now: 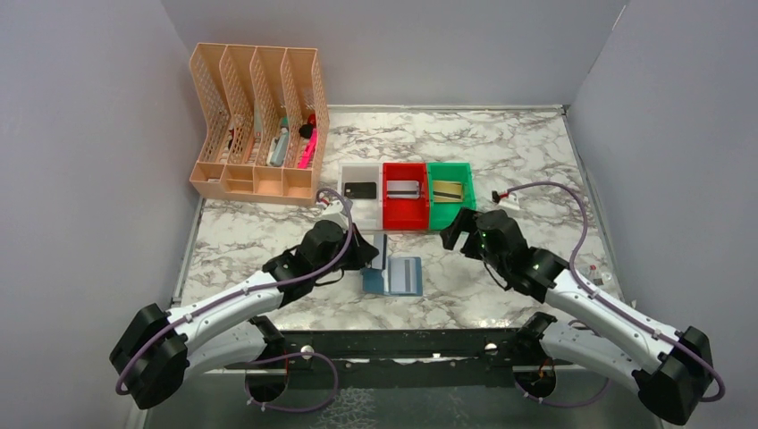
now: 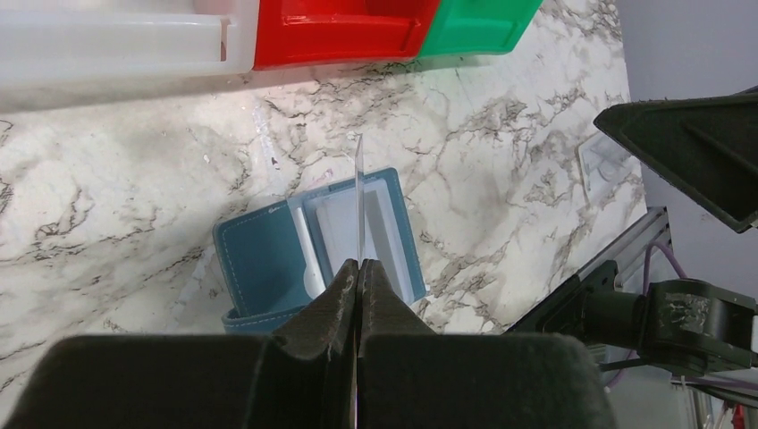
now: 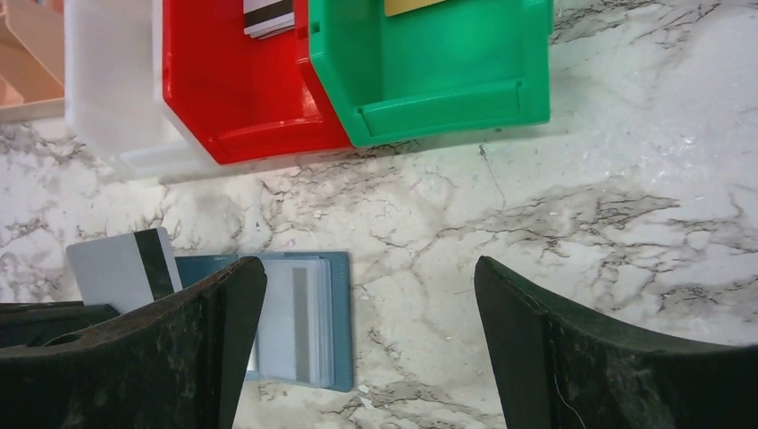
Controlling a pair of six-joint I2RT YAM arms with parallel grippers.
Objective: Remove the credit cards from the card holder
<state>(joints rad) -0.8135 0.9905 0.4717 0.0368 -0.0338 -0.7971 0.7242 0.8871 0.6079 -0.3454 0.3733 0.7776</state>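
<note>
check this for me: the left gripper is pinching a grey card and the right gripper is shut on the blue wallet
Wrong about the right gripper: it is open and holds nothing, as the right wrist view shows. The left gripper does pinch the grey card.

Blue card holder (image 1: 398, 277) lies open; grey striped card (image 3: 112, 268) upright over it.
</note>
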